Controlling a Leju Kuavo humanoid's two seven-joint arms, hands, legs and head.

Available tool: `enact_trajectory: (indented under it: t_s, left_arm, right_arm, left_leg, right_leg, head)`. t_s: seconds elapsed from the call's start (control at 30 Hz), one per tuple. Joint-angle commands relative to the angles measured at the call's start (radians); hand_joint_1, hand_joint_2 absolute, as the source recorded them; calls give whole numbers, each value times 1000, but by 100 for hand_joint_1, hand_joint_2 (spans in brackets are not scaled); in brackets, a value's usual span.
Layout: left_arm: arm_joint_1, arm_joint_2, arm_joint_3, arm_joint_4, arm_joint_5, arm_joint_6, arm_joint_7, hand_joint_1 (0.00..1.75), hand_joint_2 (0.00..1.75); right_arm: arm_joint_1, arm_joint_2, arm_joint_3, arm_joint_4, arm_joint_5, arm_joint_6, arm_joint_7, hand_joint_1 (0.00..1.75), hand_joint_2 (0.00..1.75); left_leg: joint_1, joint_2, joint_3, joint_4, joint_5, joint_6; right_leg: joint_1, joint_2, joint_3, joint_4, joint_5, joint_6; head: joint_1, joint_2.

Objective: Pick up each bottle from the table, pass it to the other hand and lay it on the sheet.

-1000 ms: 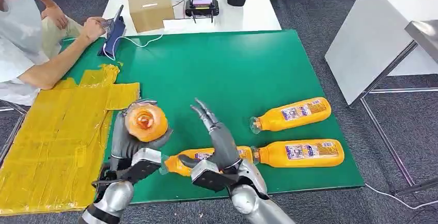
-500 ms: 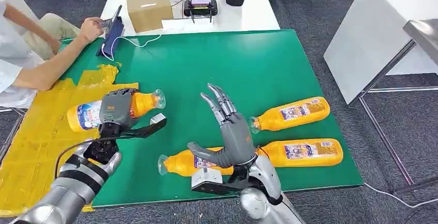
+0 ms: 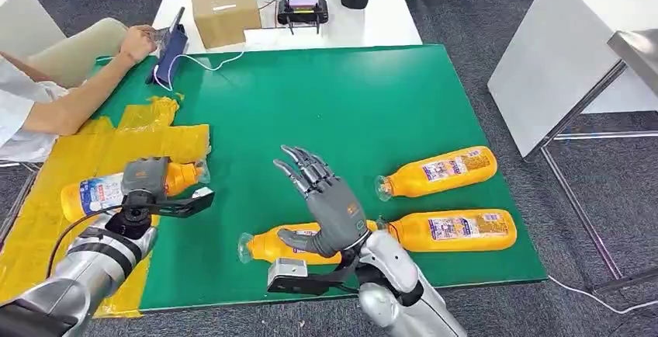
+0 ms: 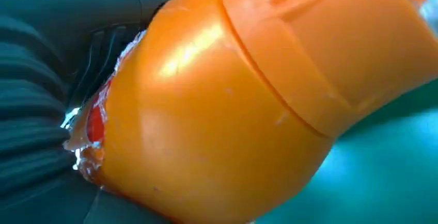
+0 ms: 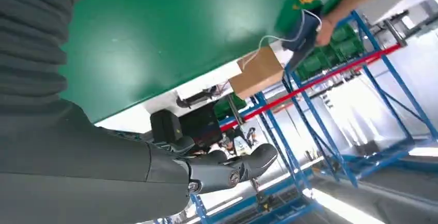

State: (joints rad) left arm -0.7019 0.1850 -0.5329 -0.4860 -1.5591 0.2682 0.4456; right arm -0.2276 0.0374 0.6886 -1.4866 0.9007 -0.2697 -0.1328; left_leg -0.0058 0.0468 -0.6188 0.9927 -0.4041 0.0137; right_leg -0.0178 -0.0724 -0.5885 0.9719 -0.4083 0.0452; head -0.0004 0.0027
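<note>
Green table [image 3: 349,104] — carries a yellow sheet [image 3: 77,197] along its left side. White table [image 3: 388,22] beyond: cardboard box [image 3: 225,9], black handheld device [image 3: 303,11]. A person's hand [image 3: 140,42] rests at a blue tablet [image 3: 172,51].

Bottles, orange, contents not discernible:
- held bottle [image 3: 101,191] — on its side over the sheet, left hand [image 3: 143,178] fingers wrapped round it.
- near bottle [image 3: 279,244], lying under the right hand [image 3: 330,209], whose fingers are spread and hold nothing.
- two more bottles [image 3: 438,171] [image 3: 454,230] lying to the right.
</note>
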Motion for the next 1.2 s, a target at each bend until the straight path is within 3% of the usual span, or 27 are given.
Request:
enact_trajectory:
  t_s: [0.03,0.2,0.33,0.43,0.6,0.7,0.93,1.0,1.2]
  left_arm:
    - [-17,-70,188,100,179,-1,-196,0,175]
    - [27,-92,267,82,263,31,-293,0,175]
    - [80,-123,380,-8,405,159,-419,0,175]
    - [165,-156,463,-150,559,190,-556,0,175]
    - [262,-180,481,-343,675,223,-644,0,175]
    - [361,-203,466,-558,798,230,-742,0,175]
    - [478,-194,403,-824,893,176,-751,0,175]
    - [491,-196,397,-848,903,168,-750,0,175]
    - [518,-192,351,-917,897,151,-748,0,175]
  right_arm:
    - [-76,-71,85,146,46,76,43,0,175]
    - [-105,-95,120,211,87,112,68,0,175]
    - [-99,-110,131,229,103,120,82,0,175]
    - [-85,-122,129,227,105,124,87,0,175]
    - [-84,-132,133,247,101,135,81,0,175]
    - [-85,-139,153,299,99,158,78,0,175]
    - [-80,-170,155,347,139,157,135,0,175]
    - [-78,-176,147,349,140,159,136,0,175]
    - [-76,-164,114,401,145,167,165,0,175]
  left_leg:
    - [3,-3,5,0,-2,-1]
    - [2,-4,7,-2,-2,-1]
    - [2,-4,6,-1,-2,-1]
    - [2,-7,8,-2,-2,-1]
    - [2,-7,7,0,-3,-1]
    - [1,-5,4,-1,-2,-1]
    - [2,-5,4,1,-3,-1]
    - [4,-7,8,3,-6,-2]
    - [3,-8,5,1,-3,-1]
  right_leg:
    - [1,7,6,-2,-1,-2]
    - [1,6,8,-3,-1,-2]
    - [0,5,7,-2,-1,-1]
    - [0,5,9,-3,-1,-2]
    - [1,5,9,-3,-2,-2]
    - [0,3,5,-2,-1,-1]
    - [1,5,5,-2,-2,-1]
    - [2,9,10,-1,-4,-2]
    - [1,3,7,-2,-3,-1]
  head:
    - [0,0]
    - [-1,0]
    - [0,0]
    - [0,0]
    - [-1,0]
    - [-1,0]
    - [-1,0]
    - [0,0]
    - [0,0]
